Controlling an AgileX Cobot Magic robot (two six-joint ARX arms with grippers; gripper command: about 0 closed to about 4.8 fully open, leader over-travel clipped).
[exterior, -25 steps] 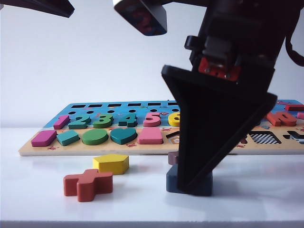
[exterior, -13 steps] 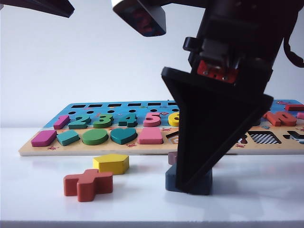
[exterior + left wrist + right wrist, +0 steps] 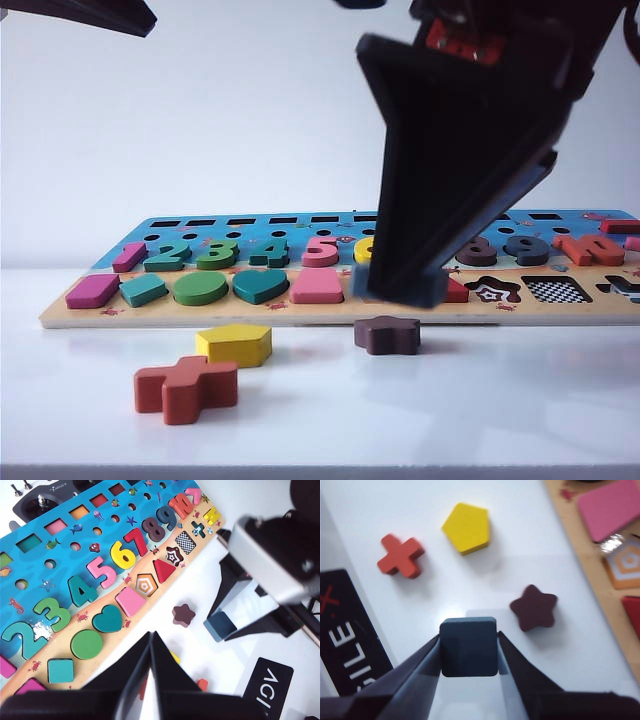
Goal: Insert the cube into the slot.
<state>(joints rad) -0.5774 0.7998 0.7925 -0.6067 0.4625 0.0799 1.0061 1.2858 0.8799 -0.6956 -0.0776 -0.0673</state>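
On the white table [image 3: 520,400], just in front of the puzzle board [image 3: 60,316], lie three loose pieces: a red cross [image 3: 186,388] farthest to the left, a yellow pentagon [image 3: 235,344] beside it and nearer the board, and a brown star [image 3: 387,334] further right. None of them touches another.

The right gripper [image 3: 468,647] hangs above the table in front of the board, up and a little right of the star, its two black fingers pinching the cube [image 3: 468,646] by opposite sides. From the room's side the big black finger [image 3: 450,160] hides most of the cube and covers the middle of the board; only the block's lower edge shows.

The board holds colored numbers and shapes in their beds: a green circle [image 3: 86,644], a teal heart [image 3: 107,618], a pink trapezoid [image 3: 130,601]. The slot [image 3: 185,542], checkered, lies near the board's right end and holds nothing.

The left gripper [image 3: 150,647] hovers over the board's left part with fingers pressed together, nothing between them.
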